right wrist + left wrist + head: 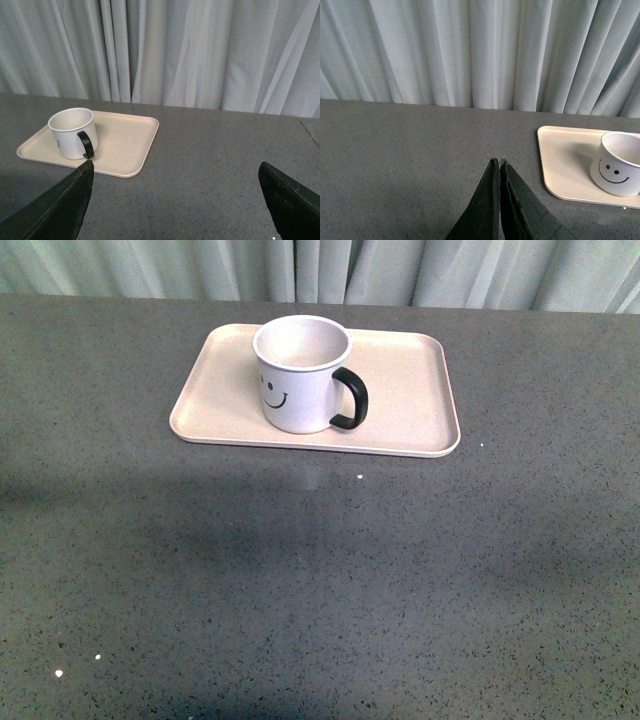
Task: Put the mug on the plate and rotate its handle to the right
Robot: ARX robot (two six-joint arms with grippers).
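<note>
The white mug [300,375] with a black smiley face stands upright on the pale pink-beige plate [410,410], left of the plate's middle. Its black handle [352,398] points right and slightly toward me. Neither gripper shows in the front view. In the left wrist view my left gripper [498,164] is shut and empty over bare table, well apart from the plate [565,165] and mug [618,170]. In the right wrist view my right gripper [175,172] is open wide and empty, back from the plate [125,145], mug [71,131] and handle [86,144].
The grey speckled table [320,580] stretches around the plate. A pale curtain [320,270] hangs along the table's far edge. A few small white specks [360,476] lie on the table near the plate's front edge.
</note>
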